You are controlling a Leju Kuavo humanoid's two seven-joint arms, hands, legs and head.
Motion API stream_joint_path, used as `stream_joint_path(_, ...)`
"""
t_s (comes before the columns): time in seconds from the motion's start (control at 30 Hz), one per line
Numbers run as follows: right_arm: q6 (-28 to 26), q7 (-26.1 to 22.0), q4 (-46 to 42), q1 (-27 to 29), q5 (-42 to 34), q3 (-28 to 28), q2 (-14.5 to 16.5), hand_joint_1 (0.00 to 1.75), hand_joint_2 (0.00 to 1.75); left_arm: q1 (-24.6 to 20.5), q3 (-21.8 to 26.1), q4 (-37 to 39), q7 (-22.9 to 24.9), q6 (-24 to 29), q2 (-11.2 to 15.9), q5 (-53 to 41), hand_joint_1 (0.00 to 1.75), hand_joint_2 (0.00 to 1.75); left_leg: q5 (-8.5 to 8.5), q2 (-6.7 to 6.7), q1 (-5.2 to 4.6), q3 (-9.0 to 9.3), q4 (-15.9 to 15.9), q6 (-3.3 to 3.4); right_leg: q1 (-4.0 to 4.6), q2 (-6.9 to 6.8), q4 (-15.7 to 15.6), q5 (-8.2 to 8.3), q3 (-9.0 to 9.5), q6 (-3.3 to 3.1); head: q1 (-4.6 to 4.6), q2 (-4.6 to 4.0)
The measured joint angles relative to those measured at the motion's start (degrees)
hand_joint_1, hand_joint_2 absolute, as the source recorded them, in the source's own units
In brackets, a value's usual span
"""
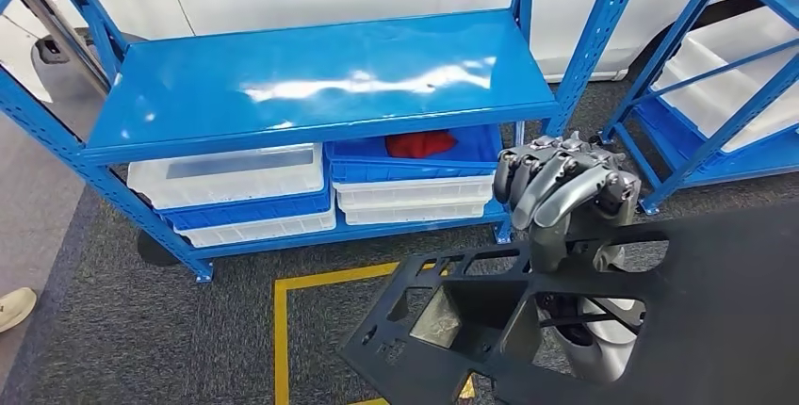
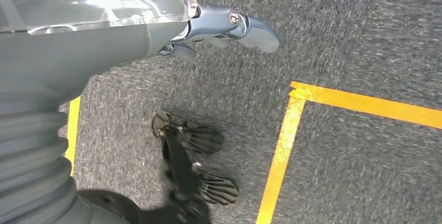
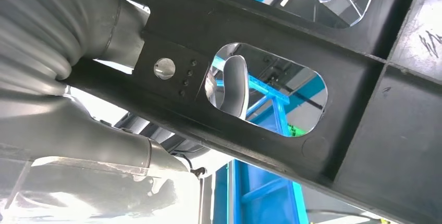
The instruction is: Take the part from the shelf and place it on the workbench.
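My right hand (image 1: 565, 193) clamped over rim of large flat black plastic part with cut-outs (image 1: 452, 315), held clear of blue steel shelf (image 1: 311, 80). Left hand (image 2: 229, 28) hangs, holds nothing, fingers apart. Carry step; next, turn toward workbench, keep part level.

The blue shelf (image 1: 320, 80) stands on grey carpet (image 1: 141, 330) beyond the right hand (image 1: 565, 193). Its lower tier carries white bins (image 1: 226, 174) and a blue bin (image 1: 415, 162).

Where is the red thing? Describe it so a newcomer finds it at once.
Start at the blue shelf in the head view. Below its top deck, on the lower level's right side, a blue bin sits on white bins. The red thing lies inside it, the one red item among blue and white.
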Motion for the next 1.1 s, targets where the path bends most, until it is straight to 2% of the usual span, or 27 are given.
stream_joint_path(0.03,0.01,-0.02,0.01,-0.02,-0.04,-0.02,0.0,1.75,1.75,-0.08,0.0,-0.02,-0.03,0.07,0.04,0.01,0.0,1.75,-0.67,0.03,-0.18,1.19,-2.2,0.24,-0.06,-0.07,-0.13,0.45,-0.1,0.33,0.0,0.0)
stream_joint_path(0.07,0.02,-0.03,0.03,-0.04,-0.07,-0.04,0.0,1.75,1.75,-0.09,0.01,-0.02,-0.05,0.12,0.03,0.03,0.0,1.75,-0.64,0.04,-0.28,1.44,-3.16,0.38,-0.16,-0.13,-0.36,0.93,-0.12,0.69,0.01,0.0)
stream_joint_path(0.13,0.09,-0.03,0.19,-0.05,-0.07,-0.04,0.0,1.75,1.75,0.03,0.04,-0.02,-0.05,0.27,-0.03,0.1,0.0,1.75,0.5,0.14,-0.22,0.95,-3.63,0.9,-0.34,-0.1,-0.45,1.24,-0.38,1.44,0.0,0.0)
stream_joint_path(0.17,0.11,-0.03,0.3,-0.04,-0.02,-0.05,0.0,1.75,1.75,0.08,0.06,-0.02,0.0,0.34,-0.07,0.14,0.0,1.75,1.21,0.21,-0.09,0.58,-3.88,1.18,-0.41,-0.02,0.56,0.28,-0.93,1.76,0.0,0.0)
stream_joint_path(0.2,0.12,-0.03,0.41,-0.01,0.08,-0.07,0.0,1.75,1.75,0.11,0.07,-0.02,0.1,0.44,-0.11,0.16,0.0,1.75,1.91,0.29,0.03,0.08,-4.05,1.37,-0.51,0.06,2.95,-1.67,-1.96,2.07,0.0,0.0)
stream_joint_path(0.27,0.15,-0.03,0.61,0.21,0.42,-0.1,0.0,1.75,1.75,0.14,0.09,-0.02,0.39,0.68,-0.21,0.18,0.0,1.75,3.0,0.35,0.05,-1.25,-3.98,1.54,-0.78,0.15,10.83,-6.88,-4.81,2.6,-0.01,0.0)
stream_joint_path(0.3,0.2,-0.03,0.73,0.41,0.63,-0.13,0.0,1.75,1.75,0.18,0.13,-0.02,0.59,0.8,-0.25,0.19,0.0,1.75,3.47,0.35,0.05,-1.92,-3.9,1.51,-0.9,0.14,14.27,-8.66,-5.74,2.83,-0.01,0.0)
stream_joint_path(0.33,0.31,-0.03,0.83,0.64,0.84,-0.19,0.01,1.75,1.75,0.21,0.17,-0.02,0.77,0.89,-0.31,0.19,0.0,1.75,3.87,0.35,0.06,-2.53,-3.76,1.43,-1.0,0.13,15.76,-9.3,-5.61,3.0,-0.01,0.0)
stream_joint_path(0.37,0.51,-0.03,0.9,0.87,1.06,-0.28,0.02,1.75,1.75,0.23,0.21,-0.02,0.95,0.95,-0.35,0.19,0.0,1.75,4.17,0.35,0.09,-3.07,-3.55,1.33,-1.1,0.12,14.82,-8.88,-4.19,3.08,-0.01,0.0)
stream_joint_path(0.4,0.8,-0.03,0.94,1.05,1.27,-0.42,0.04,1.75,1.75,0.24,0.25,-0.02,1.1,0.98,-0.4,0.18,0.0,1.75,4.37,0.34,0.11,-3.52,-3.29,1.22,-1.2,0.1,11.63,-7.72,-1.64,3.09,-0.01,0.0)
stream_joint_path(0.43,1.18,-0.03,0.95,1.19,1.56,-0.64,0.14,1.75,1.75,0.25,0.26,-0.02,1.21,0.98,-0.45,0.16,0.0,1.75,4.49,0.34,0.13,-3.9,-2.94,1.07,-1.25,0.08,7.16,-6.73,1.39,2.94,-0.01,0.0)
stream_joint_path(0.47,1.62,-0.02,0.94,1.38,1.89,-0.94,0.31,1.75,1.75,0.23,0.27,-0.02,1.28,0.97,-0.47,0.13,0.0,1.75,4.54,0.33,0.06,-4.23,-2.56,0.86,-1.14,0.08,3.37,-5.89,3.82,2.65,-0.01,0.0)
stream_joint_path(0.5,2.04,-0.04,0.91,1.63,2.24,-1.32,0.56,1.75,1.75,0.21,0.27,-0.02,1.33,0.93,-0.47,0.09,0.0,1.75,4.6,0.33,-0.02,-4.5,-2.28,0.6,-1.04,0.09,0.81,-5.46,5.37,2.27,-0.01,0.0)
stream_joint_path(0.53,2.52,-0.05,0.87,1.95,2.64,-1.77,0.89,1.75,1.75,0.21,0.28,-0.02,1.34,0.85,-0.47,0.05,0.0,1.75,4.68,0.33,-0.09,-4.69,-2.09,0.31,-0.9,0.13,-0.33,-5.42,5.91,1.83,-0.01,0.0)
stream_joint_path(0.6,3.56,-0.07,0.73,2.66,3.36,-2.72,1.51,1.75,1.75,0.22,0.29,-0.02,1.27,0.51,-0.45,-0.02,0.0,1.75,4.95,0.32,-0.09,-4.86,-2.08,-0.33,-0.78,0.18,-0.29,-4.99,5.66,1.02,-0.01,0.0)
stream_joint_path(0.67,4.68,-0.04,0.39,3.15,3.94,-3.65,2.2,1.75,1.75,0.23,0.28,-0.02,1.09,0.0,-0.4,-0.11,0.0,1.75,3.93,0.27,0.1,-5.5,-0.77,-0.95,-0.91,0.07,-0.68,-4.47,5.54,0.21,-0.01,0.0)
stream_joint_path(0.7,5.13,-0.04,0.19,3.36,4.15,-4.1,2.57,1.75,1.75,0.22,0.28,-0.02,1.0,-0.23,-0.37,-0.16,0.0,1.75,2.4,0.24,0.19,-6.43,1.43,-1.23,-1.01,0.07,-0.87,-4.2,5.45,-0.13,-0.01,0.0)
stream_joint_path(0.77,5.86,-0.04,-0.1,3.91,4.44,-4.91,3.14,1.75,1.75,0.22,0.28,-0.02,0.91,-0.68,-0.24,-0.19,0.0,1.75,-1.91,0.21,0.36,-9.53,8.99,-1.69,-1.01,0.23,-0.91,-3.89,5.12,-0.45,-0.01,0.0)
stream_joint_path(0.8,6.12,-0.05,-0.15,4.28,4.65,-5.26,3.32,1.75,1.75,0.23,0.29,-0.02,0.89,-0.9,-0.16,-0.19,0.0,1.75,-3.46,0.21,0.42,-10.97,12.65,-1.83,-0.98,0.44,-0.86,-3.78,4.93,-0.45,-0.01,0.0)
stream_joint_path(0.83,6.33,-0.05,-0.23,4.67,4.9,-5.6,3.5,1.75,1.75,0.24,0.29,-0.02,0.89,-1.12,-0.09,-0.2,0.0,1.75,-4.02,0.2,0.46,-11.7,14.77,-1.9,-0.95,0.7,-0.79,-3.68,4.76,-0.42,-0.01,0.0)
stream_joint_path(0.87,6.46,-0.05,-0.35,5.02,5.12,-5.91,3.65,1.75,1.75,0.25,0.28,-0.02,0.9,-1.25,-0.02,-0.21,0.0,1.75,-3.4,0.17,0.5,-11.3,14.58,-1.88,-0.94,1.05,-0.69,-3.6,4.64,-0.37,-0.01,0.0)
stream_joint_path(0.9,6.63,-0.05,-0.56,5.3,5.27,-6.24,3.79,1.75,1.75,0.25,0.28,-0.02,0.95,-1.32,0.06,-0.2,0.0,1.75,-1.83,0.01,0.53,-9.81,12.08,-1.76,-0.93,1.48,-0.58,-3.54,4.58,-0.3,-0.01,0.0)
stream_joint_path(0.93,6.95,-0.05,-0.83,5.54,5.24,-6.57,3.91,1.75,1.75,0.24,0.3,-0.02,1.05,-1.29,0.18,-0.11,0.0,1.75,0.23,-0.65,0.55,-7.51,7.89,-1.52,-0.93,1.93,-0.47,-3.51,4.55,-0.22,-0.01,0.0)
stream_joint_path(1.0,7.96,-0.04,-1.36,5.92,4.92,-7.35,4.1,1.75,1.75,0.26,0.49,-0.02,1.4,-1.03,0.51,0.27,0.0,1.75,2.56,-2.69,0.61,-3.67,0.52,-0.98,-0.84,2.86,-0.21,-3.38,4.29,0.17,-0.01,0.0)
stream_joint_path(1.03,8.49,-0.04,-1.55,6.11,4.81,-7.78,4.18,1.75,1.75,0.3,0.69,-0.02,1.57,-0.87,0.71,0.52,0.0,1.75,2.82,-3.38,0.59,-2.8,-1.33,-0.79,-0.87,3.38,-0.13,-3.23,4.02,0.5,-0.01,0.0)
stream_joint_path(1.07,8.88,-0.04,-1.72,6.31,4.84,-8.21,4.24,1.75,1.75,0.36,0.92,-0.02,1.68,-0.76,0.89,0.7,0.0,1.75,2.62,-3.48,0.53,-2.64,-1.82,-0.64,-0.92,3.9,-0.13,-3.02,3.74,0.9,-0.01,0.0)
stream_joint_path(1.1,9.09,-0.04,-1.93,6.46,5.02,-8.63,4.27,1.75,1.75,0.42,1.13,-0.02,1.71,-0.71,1.01,0.85,0.0,1.75,2.8,-2.99,0.57,-2.65,-2.09,-0.44,-0.94,4.49,-0.21,-2.78,3.53,1.33,-0.01,0.0)
